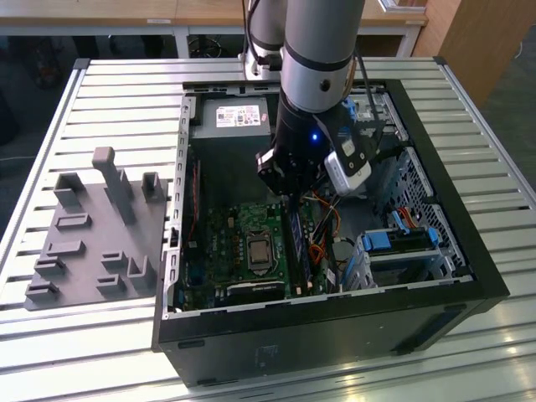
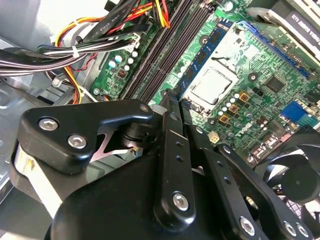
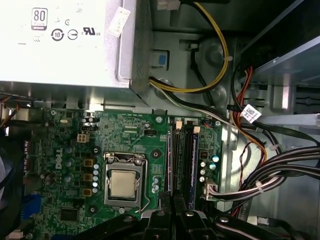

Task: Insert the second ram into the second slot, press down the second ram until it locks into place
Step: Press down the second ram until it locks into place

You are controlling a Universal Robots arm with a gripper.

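The second ram (image 2: 204, 54) is a dark-blue stick with small black chips. It stands on edge in the memory slot beside the processor socket (image 3: 123, 183), and also appears in the first wrist view (image 3: 169, 160). My gripper (image 2: 169, 97) is shut, its two black fingers pressed together with the tips at the near end of that stick. In the first wrist view my gripper (image 3: 172, 200) sits at the end of the slot row (image 3: 183, 160). In the exterior view my gripper (image 1: 289, 199) hangs low inside the open computer case (image 1: 435, 276), right over the slots. I cannot tell whether the slot latches are closed.
Bundled cables (image 2: 85, 42) run close beside the slots. The grey power supply (image 1: 234, 117) fills the case's far end and blue drive brackets (image 1: 394, 243) sit at the exterior view's right. A black fan (image 2: 295, 175) lies near the board. A grey parts holder (image 1: 96, 230) stands on the slatted table outside the case.
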